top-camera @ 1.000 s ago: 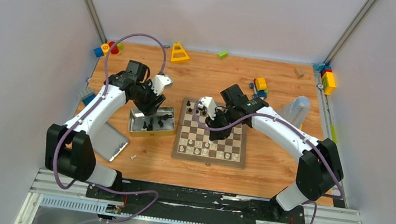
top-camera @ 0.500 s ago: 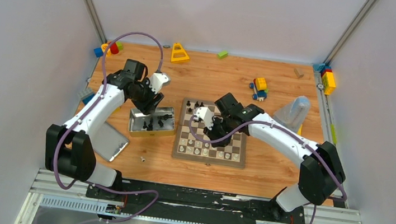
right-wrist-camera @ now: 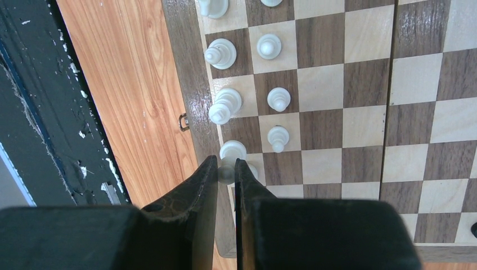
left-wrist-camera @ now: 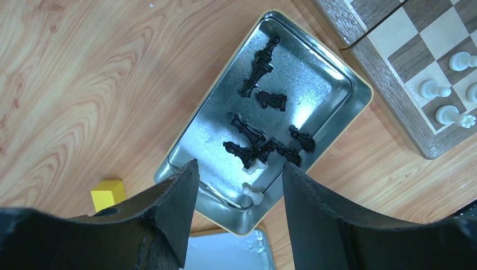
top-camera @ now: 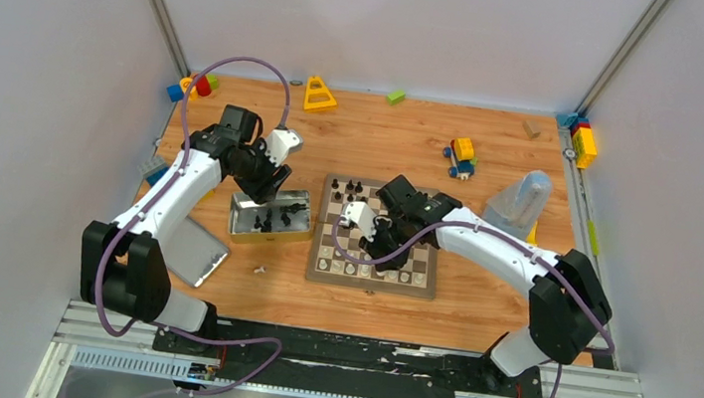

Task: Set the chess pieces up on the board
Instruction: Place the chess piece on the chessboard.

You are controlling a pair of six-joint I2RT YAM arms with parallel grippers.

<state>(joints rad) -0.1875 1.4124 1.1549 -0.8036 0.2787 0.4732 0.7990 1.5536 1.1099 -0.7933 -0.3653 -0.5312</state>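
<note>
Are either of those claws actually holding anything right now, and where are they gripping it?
The right gripper pinches a white chess piece by its sides at the fingertips; exactly which part is hidden. The left gripper is open, holding nothing.

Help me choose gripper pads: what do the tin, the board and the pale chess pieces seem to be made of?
The tin looks like thin metal: bright, stippled, with mirror-like glare on its floor. The board looks like matte wood, with grain showing in the dark and cream squares; possibly veneer. The pale chess pieces are smooth, off-white and slightly glossy: likely plastic, though painted wood cannot be excluded.
</note>
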